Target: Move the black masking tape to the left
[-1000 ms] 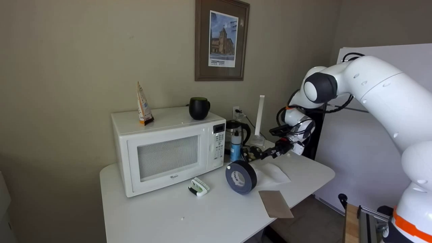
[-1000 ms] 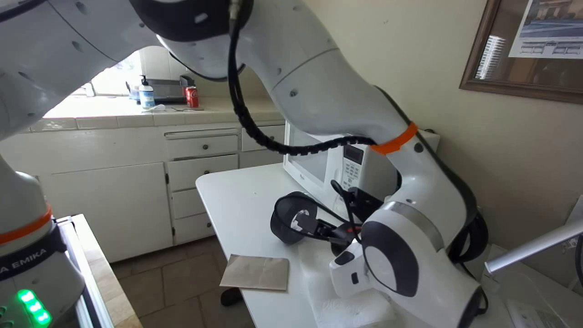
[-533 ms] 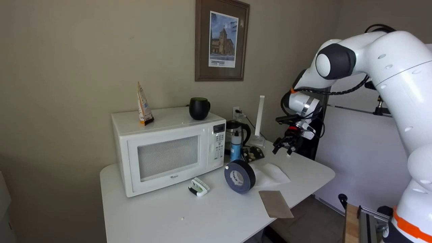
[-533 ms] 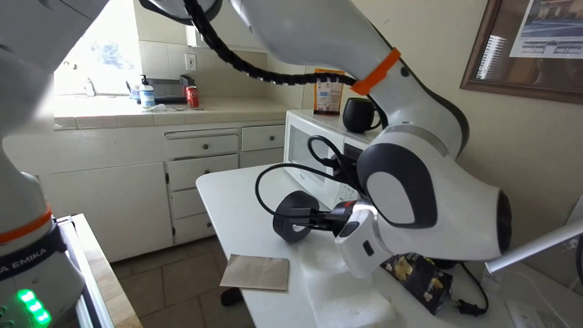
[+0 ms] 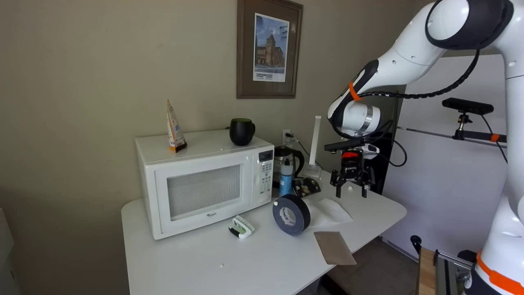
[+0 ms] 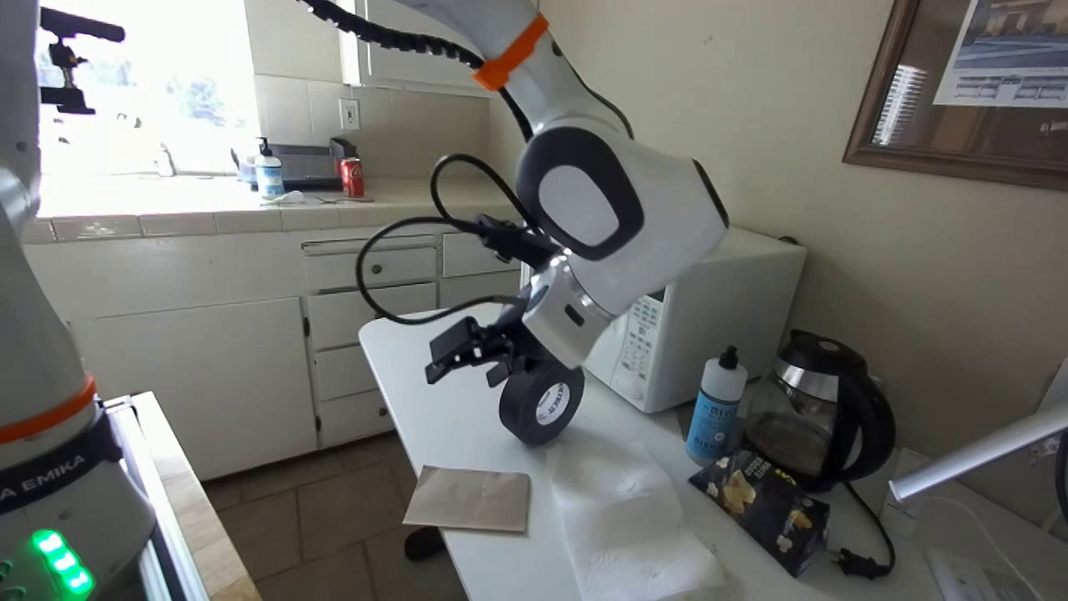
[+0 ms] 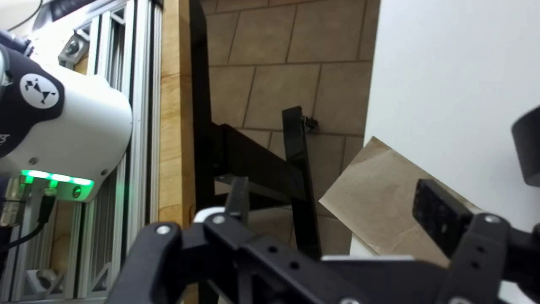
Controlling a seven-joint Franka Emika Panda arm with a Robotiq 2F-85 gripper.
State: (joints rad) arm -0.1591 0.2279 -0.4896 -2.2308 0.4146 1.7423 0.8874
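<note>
Swung toward three o'clock in an exterior view within a second, gripping nothing with spread-apart tool (image 5: 351, 192). Probably retreating; best lifted clear of black masking tape (image 5: 300, 216), on edge on the bench (image 5: 196, 262) at the tool's eight o'clock, perhaps prone to roll.

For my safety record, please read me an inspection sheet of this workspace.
Surface: white table, rounded corners.
Job's things: black masking tape, standing on its rim beside a paper towel.
Clutter: microwave bearing a black mug and packet; brush; blue bottle; kettle; black snack bag; brown paper overhanging the table edge.
Gripper: open, holding nothing.
Cables: loose black plug beside the snack bag; corrugated cable along the arm.
Surroundings: framed picture on wall; soda can on counter.
</note>
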